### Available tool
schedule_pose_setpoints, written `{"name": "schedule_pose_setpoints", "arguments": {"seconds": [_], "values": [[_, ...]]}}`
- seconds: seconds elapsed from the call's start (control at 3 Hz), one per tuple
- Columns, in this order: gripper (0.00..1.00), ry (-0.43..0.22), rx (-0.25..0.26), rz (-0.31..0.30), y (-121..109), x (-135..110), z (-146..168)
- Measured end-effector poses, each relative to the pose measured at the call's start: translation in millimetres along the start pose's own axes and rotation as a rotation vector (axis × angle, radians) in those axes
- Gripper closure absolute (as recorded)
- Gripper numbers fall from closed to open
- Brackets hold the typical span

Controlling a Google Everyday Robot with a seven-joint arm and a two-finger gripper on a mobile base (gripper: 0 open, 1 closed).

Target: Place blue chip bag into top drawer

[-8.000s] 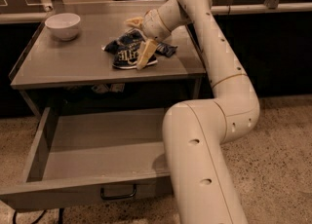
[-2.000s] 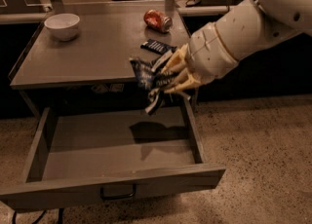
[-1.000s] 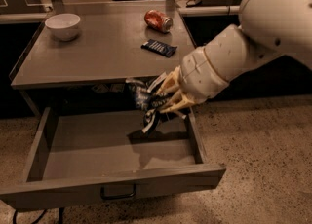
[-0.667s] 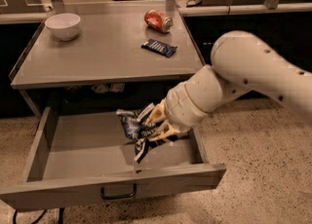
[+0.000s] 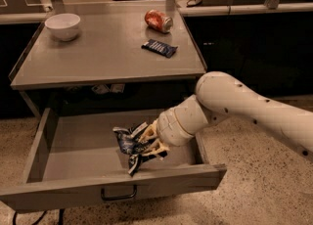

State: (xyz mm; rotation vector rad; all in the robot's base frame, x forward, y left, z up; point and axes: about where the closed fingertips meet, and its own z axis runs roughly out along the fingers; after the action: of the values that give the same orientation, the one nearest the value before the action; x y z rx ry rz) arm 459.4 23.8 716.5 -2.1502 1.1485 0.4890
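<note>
top drawer [image 5: 78,141] stands open, front panel and handle nearest. blue chip bag [image 5: 128,143] low inside drawer, just behind front panel, loose tail hanging toward floor. gripper [image 5: 146,142] clamped on bag's right side, reaching in from right; held low so release likely lands inside. tabletop [image 5: 98,57] overhangs drawer's back, limits lift. farther: bar wrapper [image 5: 159,48], soda can [image 5: 158,20], white bowl [image 5: 62,26], well apart from arm.

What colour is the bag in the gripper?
Dark blue with white markings, camera view. The gripper holds the blue chip bag in the top drawer.
</note>
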Motion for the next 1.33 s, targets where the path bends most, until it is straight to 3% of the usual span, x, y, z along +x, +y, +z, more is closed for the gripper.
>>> {"name": "schedule_pose_setpoints", "arguments": {"seconds": [0.33, 0.67, 1.0, 1.33], "values": [[1.0, 0.006, 0.054, -0.013, -15.3, 9.9, -9.1], [1.0, -0.001, 0.198, -0.019, -50.0, 29.1, -26.3], [1.0, -0.016, 0.266, 0.011, -71.5, 55.1, -26.9], [1.0, -0.005, 0.228, 0.056, -76.7, 79.9, -10.3]]}}
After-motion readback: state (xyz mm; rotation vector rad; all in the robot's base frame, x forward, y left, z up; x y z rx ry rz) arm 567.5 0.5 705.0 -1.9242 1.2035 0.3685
